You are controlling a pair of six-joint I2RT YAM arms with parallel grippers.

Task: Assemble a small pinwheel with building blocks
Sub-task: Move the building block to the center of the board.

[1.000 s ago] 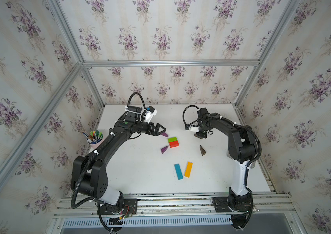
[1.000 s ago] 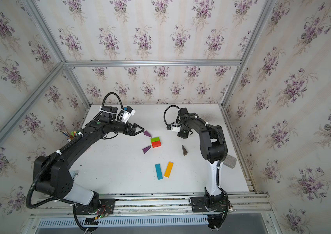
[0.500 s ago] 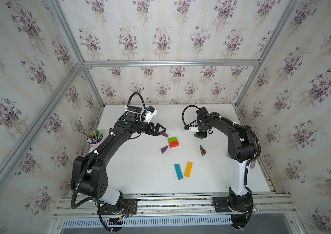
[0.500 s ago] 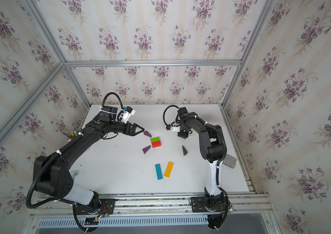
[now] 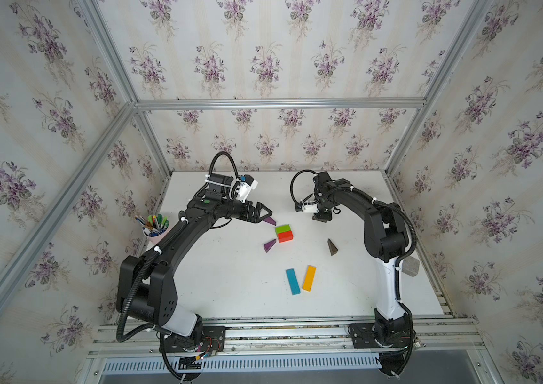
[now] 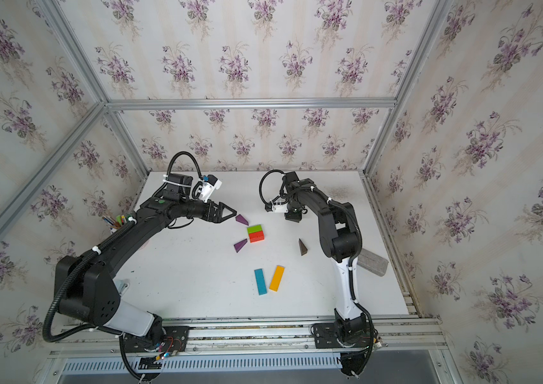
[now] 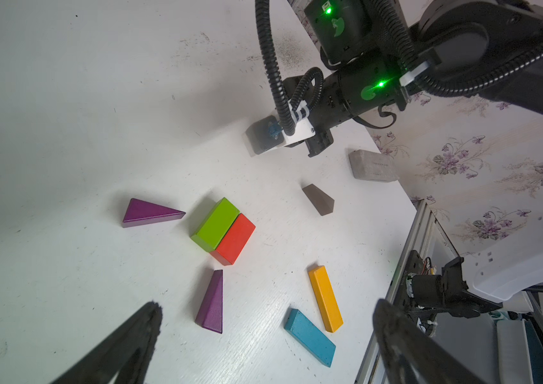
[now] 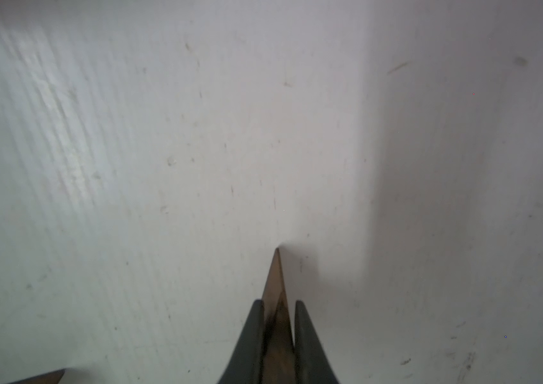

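1. Left jaws stand wide apart and empty, tips high above the bench, clear of the purple wedges (image 5: 269,220).
2. Right jaws are clamped on a brown wedge (image 8: 276,292), its thin tip poking out, low over the bench (image 5: 230,292).
3. Green block (image 5: 282,228) and red block (image 5: 285,236) touch side by side mid-bench. Two purple wedges lie just beside them, apart.
4. Second brown wedge (image 5: 331,247) lies alone to the right.
5. Blue bar (image 5: 293,281) and orange bar (image 5: 309,278) lie near each other, nearer the front.
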